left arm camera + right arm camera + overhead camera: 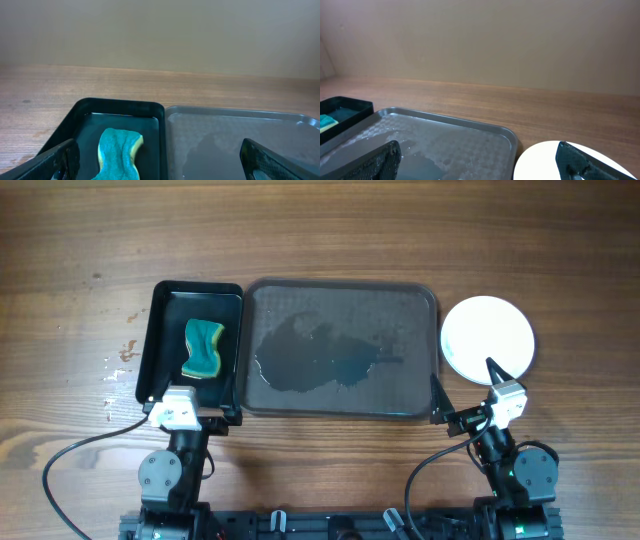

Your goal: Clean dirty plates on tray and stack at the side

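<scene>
The large dark grey tray (340, 292) lies mid-table, wet, with no plates on it. It also shows in the left wrist view (240, 125) and the right wrist view (445, 137). White plates (487, 335) sit stacked on the wood right of the tray, with no smear showing on top; the stack's edge shows in the right wrist view (540, 162). My left gripper (188, 402) is open and empty at the near edge between the black tray and the grey tray. My right gripper (465, 392) is open and empty, its fingers straddling the grey tray's near right corner and the plates.
A smaller glossy black tray (170, 305) stands left of the grey tray and holds a teal and yellow sponge (203, 348), which is also seen from the left wrist (119, 156). Small white specks lie on the wood at the far left (122, 355).
</scene>
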Robot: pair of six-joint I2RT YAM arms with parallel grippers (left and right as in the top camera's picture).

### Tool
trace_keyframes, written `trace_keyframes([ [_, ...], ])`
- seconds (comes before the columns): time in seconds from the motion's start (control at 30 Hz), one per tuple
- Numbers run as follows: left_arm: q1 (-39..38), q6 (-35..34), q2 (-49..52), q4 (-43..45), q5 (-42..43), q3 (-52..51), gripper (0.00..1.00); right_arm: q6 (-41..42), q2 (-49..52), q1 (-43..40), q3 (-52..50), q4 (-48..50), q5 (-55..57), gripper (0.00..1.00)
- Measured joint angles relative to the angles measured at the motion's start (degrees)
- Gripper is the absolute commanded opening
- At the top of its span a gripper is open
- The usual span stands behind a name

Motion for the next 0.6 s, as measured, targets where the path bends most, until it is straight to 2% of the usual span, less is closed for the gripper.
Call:
trace_keyframes([
  [0.6,0.3,0.5,0.0,0.0,0.0,0.0,1.0,0.0,0.0,0.0,0.0,0.0,0.0,1.0],
])
